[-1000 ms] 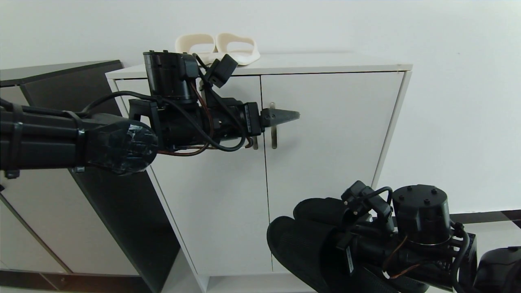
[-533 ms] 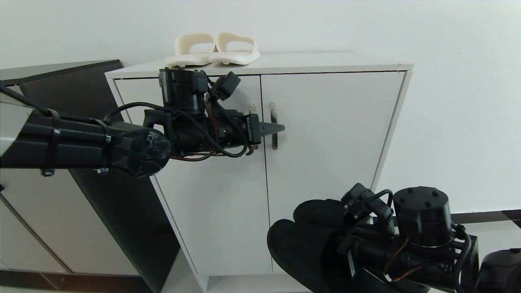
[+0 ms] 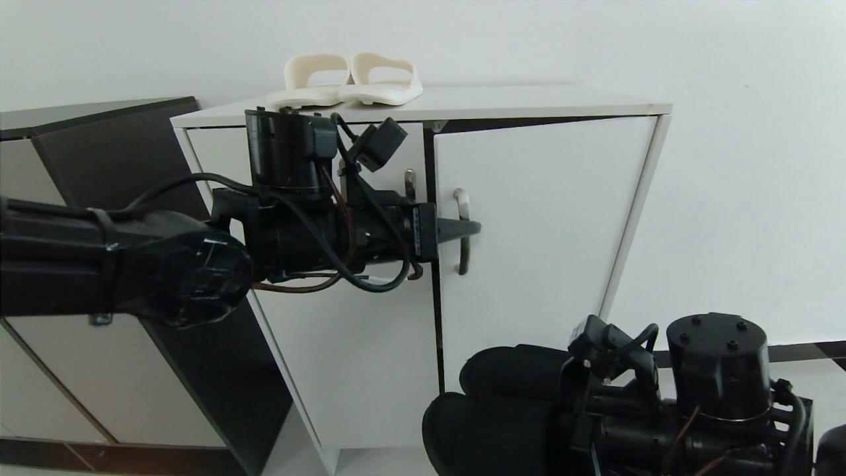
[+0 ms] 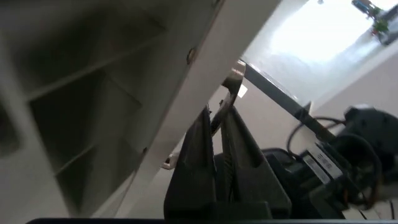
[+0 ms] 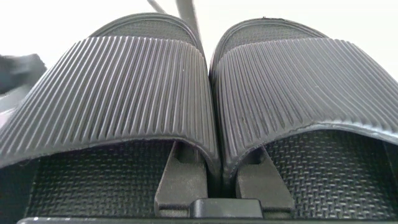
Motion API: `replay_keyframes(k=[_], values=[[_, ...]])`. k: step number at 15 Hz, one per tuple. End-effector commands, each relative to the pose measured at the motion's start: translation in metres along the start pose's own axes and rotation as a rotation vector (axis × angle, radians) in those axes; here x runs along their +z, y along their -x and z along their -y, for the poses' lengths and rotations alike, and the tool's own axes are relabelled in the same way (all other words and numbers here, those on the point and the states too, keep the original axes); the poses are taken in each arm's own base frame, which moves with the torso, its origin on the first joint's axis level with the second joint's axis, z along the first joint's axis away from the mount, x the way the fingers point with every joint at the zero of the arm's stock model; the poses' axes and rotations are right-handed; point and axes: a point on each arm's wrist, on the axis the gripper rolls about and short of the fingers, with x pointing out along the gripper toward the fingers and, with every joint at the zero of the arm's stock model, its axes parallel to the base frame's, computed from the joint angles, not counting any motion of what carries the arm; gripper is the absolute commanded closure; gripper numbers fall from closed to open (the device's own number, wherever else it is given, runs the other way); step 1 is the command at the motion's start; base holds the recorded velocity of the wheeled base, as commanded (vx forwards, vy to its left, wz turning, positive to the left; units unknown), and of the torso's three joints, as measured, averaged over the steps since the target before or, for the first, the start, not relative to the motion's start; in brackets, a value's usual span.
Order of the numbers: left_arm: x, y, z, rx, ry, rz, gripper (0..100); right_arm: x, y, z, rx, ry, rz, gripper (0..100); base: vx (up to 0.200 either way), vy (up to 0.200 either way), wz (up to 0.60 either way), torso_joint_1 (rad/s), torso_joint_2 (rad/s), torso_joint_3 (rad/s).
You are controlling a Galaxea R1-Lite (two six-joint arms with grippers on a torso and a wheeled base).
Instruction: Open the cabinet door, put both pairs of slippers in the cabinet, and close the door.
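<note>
I see my left gripper (image 4: 217, 121) clamped on the handle (image 4: 233, 78) of the cabinet door (image 4: 186, 93); past the door's edge, shelves (image 4: 74, 87) show inside.

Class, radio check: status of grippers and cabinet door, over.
Left gripper shut on door handle, right door ajar. Right gripper holding black slippers. Beige slippers on cabinet top.

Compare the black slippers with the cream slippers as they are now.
Colour: the black slippers are dark with ribbed straps; the cream slippers are pale with smooth straps. Place: the cream slippers rest on top of the cabinet, while the black slippers are gripped by the right pincer, low before the cabinet. Shared: each pair sits side by side, outside the cabinet.
</note>
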Motion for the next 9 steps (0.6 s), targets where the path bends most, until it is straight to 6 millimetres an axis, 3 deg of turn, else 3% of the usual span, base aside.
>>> replay_keyframes(k=[1, 6, 9], values=[[0.002, 0.019, 0.028, -0.048, -0.028, 0.026, 100, 0.005, 0.013, -0.005, 0.020, 0.019, 0.034, 100, 0.000, 0.000, 0.00, 0.000, 0.00, 0.000], [-0.001, 0.038, 0.039, -0.019, -0.035, 0.047, 100, 0.005, 0.013, -0.005, 0.018, 0.023, 0.033, 100, 0.000, 0.000, 0.00, 0.000, 0.00, 0.000], [-0.013, 0.073, 0.053, 0.034, -0.030, 0.062, 100, 0.008, 0.016, -0.006, 0.020, 0.029, 0.048, 100, 0.000, 0.000, 0.00, 0.000, 0.00, 0.000]])
